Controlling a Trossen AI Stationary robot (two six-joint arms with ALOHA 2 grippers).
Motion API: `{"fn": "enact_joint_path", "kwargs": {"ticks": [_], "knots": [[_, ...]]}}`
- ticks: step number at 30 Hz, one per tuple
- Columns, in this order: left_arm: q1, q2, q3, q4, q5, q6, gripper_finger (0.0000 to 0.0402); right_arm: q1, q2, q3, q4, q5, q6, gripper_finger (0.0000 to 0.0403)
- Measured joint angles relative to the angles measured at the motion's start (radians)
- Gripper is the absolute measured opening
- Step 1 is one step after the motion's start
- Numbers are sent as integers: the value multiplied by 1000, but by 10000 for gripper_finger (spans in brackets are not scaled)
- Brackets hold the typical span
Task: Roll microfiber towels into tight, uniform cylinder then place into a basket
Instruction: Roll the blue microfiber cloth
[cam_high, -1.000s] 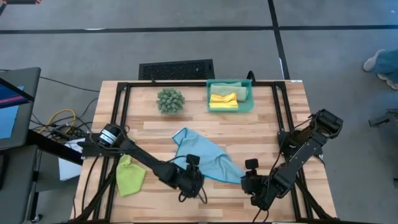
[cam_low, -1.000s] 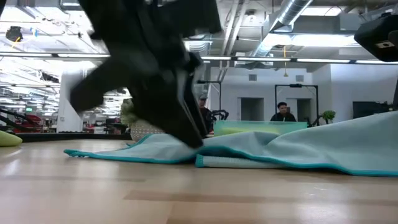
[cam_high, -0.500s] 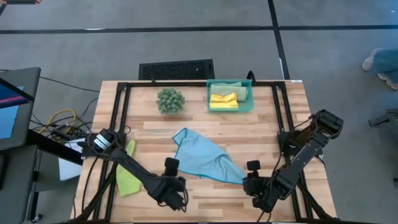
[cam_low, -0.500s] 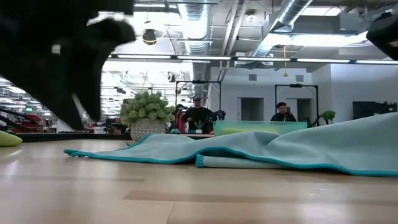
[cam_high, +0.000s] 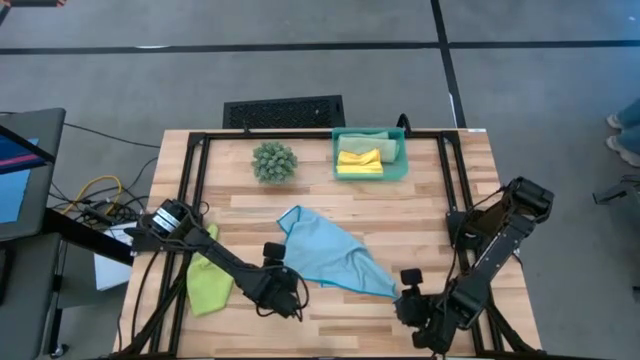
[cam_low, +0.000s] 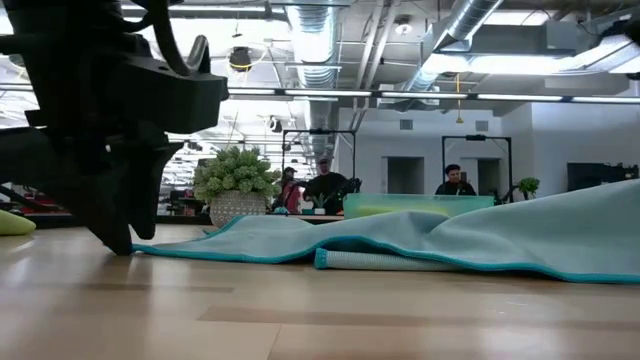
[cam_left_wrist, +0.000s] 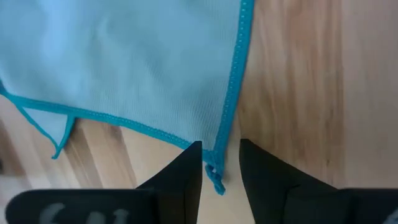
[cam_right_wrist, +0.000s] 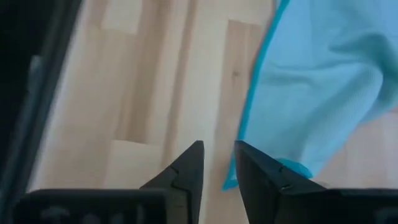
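At the near edge of the wooden surface (cam_high: 400, 200), the right end effector (cam_high: 412, 305) was raised with its fingers a little apart, a corner of the light blue towel (cam_high: 325, 250) lying below their tips, not clamped. The left end effector (cam_high: 283, 295) stood at the towel's opposite near corner, fingers likewise parted with the teal hem just at their tips. The blue towel lay spread and rumpled across the middle of the surface. A lime green towel (cam_high: 207, 280) lay crumpled near the left edge, partly under the left arm. Farther back stood a spiky green plant ball (cam_high: 274, 161) and the teal basket (cam_high: 400, 168), which held the yellow towel (cam_high: 359, 161) and the sage green towel (cam_high: 375, 140). A black grille (cam_high: 284, 111) lay beyond the surface.
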Motion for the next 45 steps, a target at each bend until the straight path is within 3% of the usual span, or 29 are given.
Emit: {"fn": "enact_joint_path", "kwargs": {"ticks": [7,11,17,24,28,32,40,45], "knots": [[1,3,6,4,10,27,14,-17,3,-31,108,-3,-62,178],[-7,10,30,-32,-20,22,6,-24,31,-53,105,-1,-210,217],[-55,10,200,-290,-281,-84,0,-32,99,-53,100,-2,-317,223],[-125,10,470,-555,-438,-203,0,-35,102,-29,70,-1,-274,213],[-137,8,529,-538,-362,-179,0,-35,81,-20,77,-1,-257,213],[-129,8,469,-479,-235,-122,7,-35,80,-20,78,-1,-256,214],[-48,8,244,-227,40,26,108,-29,80,-20,77,-2,-195,206],[17,8,131,-155,81,113,151,-22,80,-20,78,-5,-177,200]]}}
